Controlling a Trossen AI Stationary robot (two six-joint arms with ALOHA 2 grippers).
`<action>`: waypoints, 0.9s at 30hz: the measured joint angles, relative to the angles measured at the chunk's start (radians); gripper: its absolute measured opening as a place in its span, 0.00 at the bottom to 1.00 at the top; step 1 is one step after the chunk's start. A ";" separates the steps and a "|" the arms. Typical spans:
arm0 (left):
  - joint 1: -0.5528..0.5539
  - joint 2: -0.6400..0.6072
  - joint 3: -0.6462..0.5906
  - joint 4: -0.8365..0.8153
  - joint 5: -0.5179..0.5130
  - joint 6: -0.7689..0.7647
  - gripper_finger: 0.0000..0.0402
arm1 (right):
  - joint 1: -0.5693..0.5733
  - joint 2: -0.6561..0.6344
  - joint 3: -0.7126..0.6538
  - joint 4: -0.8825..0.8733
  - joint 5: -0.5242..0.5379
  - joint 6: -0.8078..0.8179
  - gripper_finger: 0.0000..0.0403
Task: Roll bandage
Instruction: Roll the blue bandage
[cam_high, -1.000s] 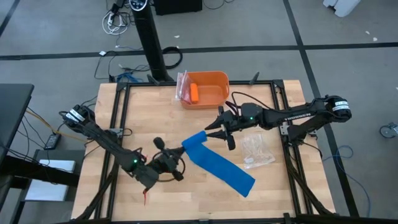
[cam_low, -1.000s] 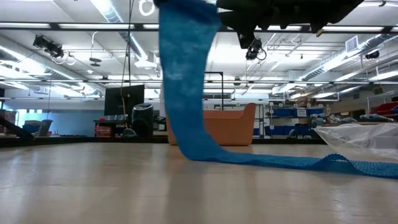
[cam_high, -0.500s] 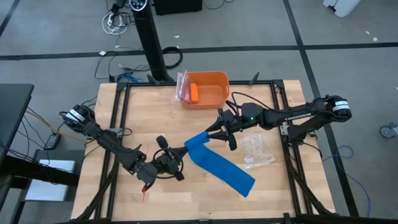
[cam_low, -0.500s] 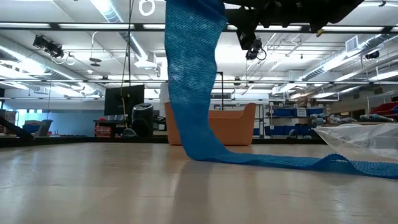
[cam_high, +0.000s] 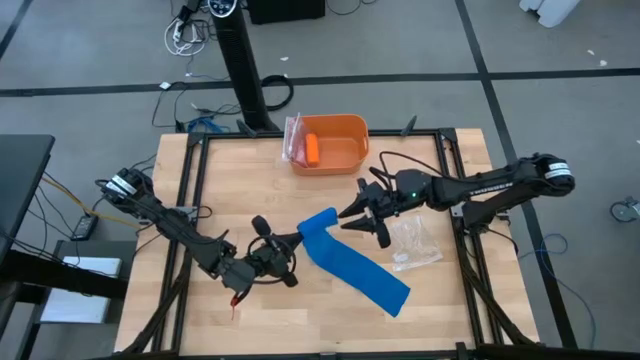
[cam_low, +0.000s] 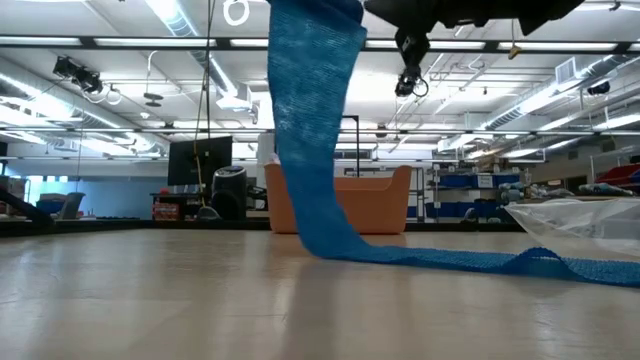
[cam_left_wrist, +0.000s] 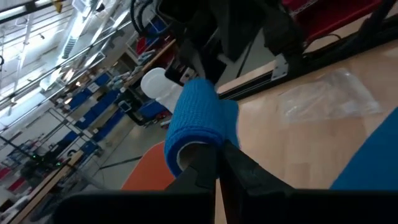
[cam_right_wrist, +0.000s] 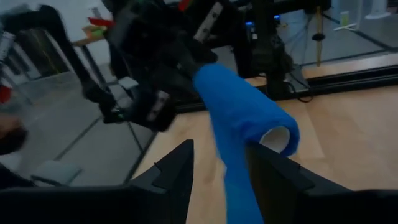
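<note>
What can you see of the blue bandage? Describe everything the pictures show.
The bandage is a bright blue, knitted-looking soft strip. One end is wound around a pale core into a small roll, held off the table by the shut left hand. The rest hangs down and trails flat across the wooden table. The right hand hovers nearby, fingers apart, not gripping it.

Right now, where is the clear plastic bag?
In the high view, the plastic bag lies on the table's right side, just below the right gripper and beside the bandage.

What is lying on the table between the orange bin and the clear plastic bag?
In the high view, only bare wood lies on the table between the orange bin and the plastic bag; the right gripper and its arm hang above that stretch.
</note>
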 joint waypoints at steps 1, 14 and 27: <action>0.000 0.000 0.000 0.002 -0.002 0.006 0.02 | 0.000 0.009 0.000 0.004 0.013 -0.005 0.39; 0.002 0.000 0.000 0.010 -0.009 0.017 0.02 | -0.028 0.023 0.000 -0.002 0.005 -0.029 0.41; 0.003 0.000 0.000 0.010 -0.001 0.015 0.02 | -0.033 0.017 -0.001 0.034 0.011 -0.063 0.44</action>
